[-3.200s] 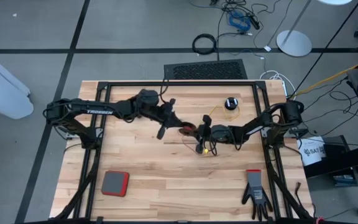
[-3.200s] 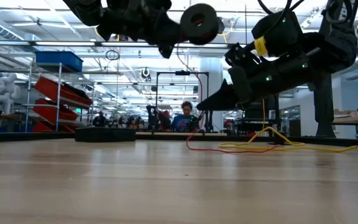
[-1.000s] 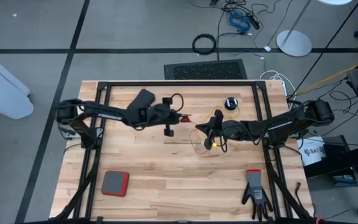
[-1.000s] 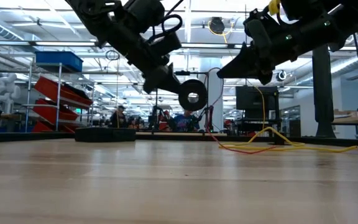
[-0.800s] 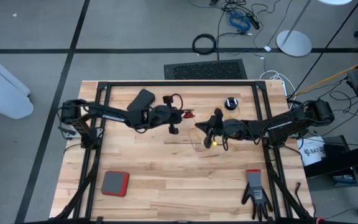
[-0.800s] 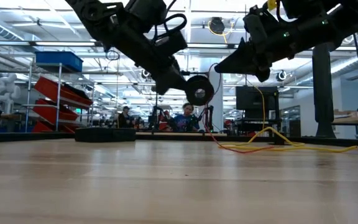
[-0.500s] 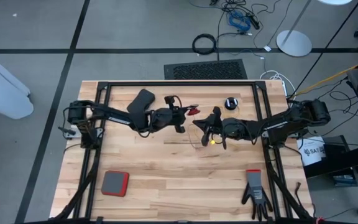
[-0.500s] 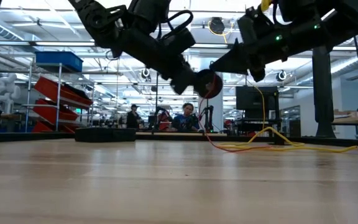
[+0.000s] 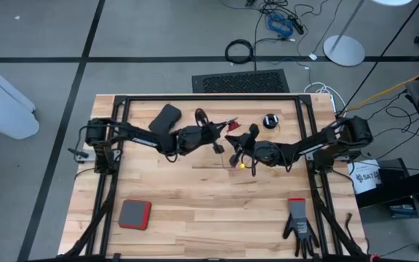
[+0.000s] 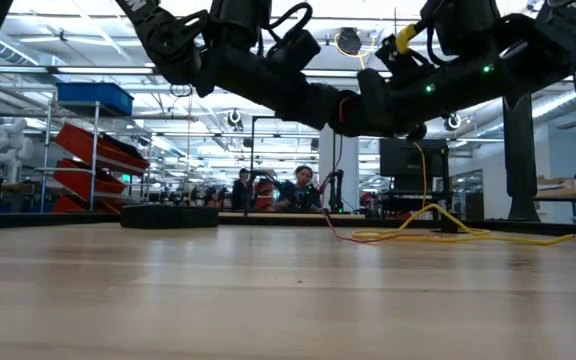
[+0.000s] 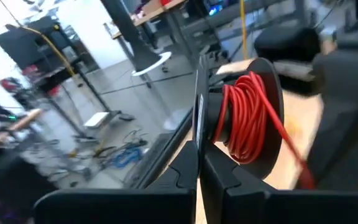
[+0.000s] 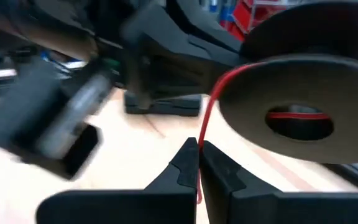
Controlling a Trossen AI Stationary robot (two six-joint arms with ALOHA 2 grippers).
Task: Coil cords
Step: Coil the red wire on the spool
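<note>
The pale wooden plank tabletop (image 9: 195, 211) fills the middle of the overhead view, framed by black metal rails. Over its centre, towards twelve o'clock, the two dark arms meet nearly tip to tip.

The left gripper (image 9: 219, 145) reaches in from nine o'clock, raised clear above the wood, its jaws clamped on the rim of a small round black reel (image 11: 253, 118) wound thick with the reddish-orange cord (image 11: 246, 121). The right gripper (image 9: 237, 148) comes in from three o'clock, just beside the left one. Its jaws are pressed together, and the reddish-orange strand (image 12: 205, 134) runs down from the reel's edge into them.

From table height, a loose yellow cord (image 10: 468, 236) lies sprawled on the tabletop at the far right, with a slack run of the reddish-orange cord (image 10: 368, 238) trailing among it.

Towards six o'clock at the right lies a black work glove with a red cuff (image 9: 298, 222); at seven o'clock sits a flat red-edged grey square pad (image 9: 134, 215). A dark flat rectangular block (image 9: 166, 116) rests at eleven o'clock beside the left arm. A second small black reel with a pale centre (image 9: 270, 121) stands at one o'clock, apart from both grippers.
</note>
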